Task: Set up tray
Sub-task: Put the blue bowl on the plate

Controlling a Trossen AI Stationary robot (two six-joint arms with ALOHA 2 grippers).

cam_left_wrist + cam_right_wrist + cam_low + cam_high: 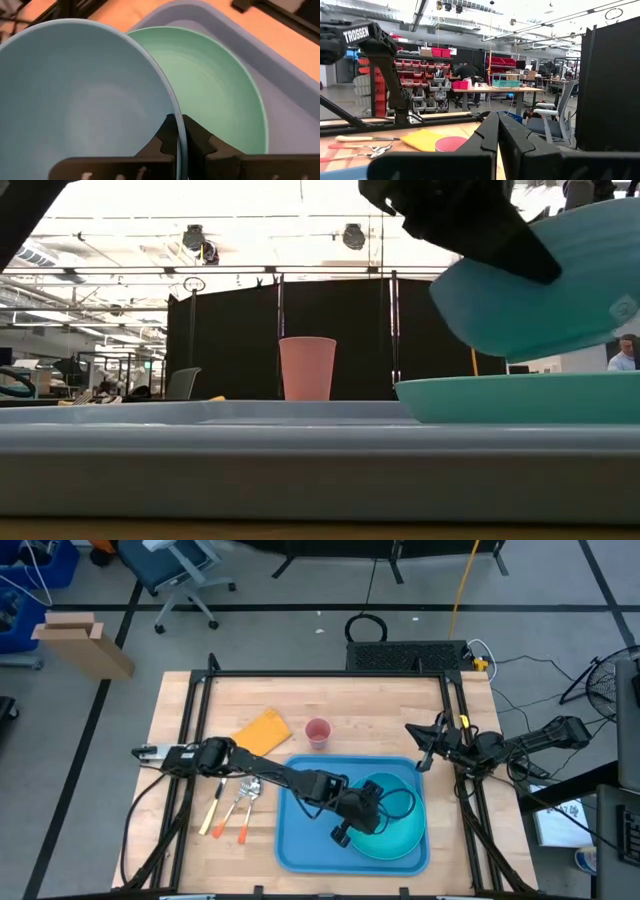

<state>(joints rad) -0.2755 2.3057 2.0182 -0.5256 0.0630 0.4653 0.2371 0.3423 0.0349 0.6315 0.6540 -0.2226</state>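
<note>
Tray lies flat, square-on to the table edges; left gripper clamps a tilted bowl.

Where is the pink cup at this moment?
In the high view, the pink cup stands upright on the wooden table, just beyond the far rim of the blue tray, right of the yellow cloth.

Left end effector is clamped over mid-table; right end effector is closed, waiting at the edge.
</note>
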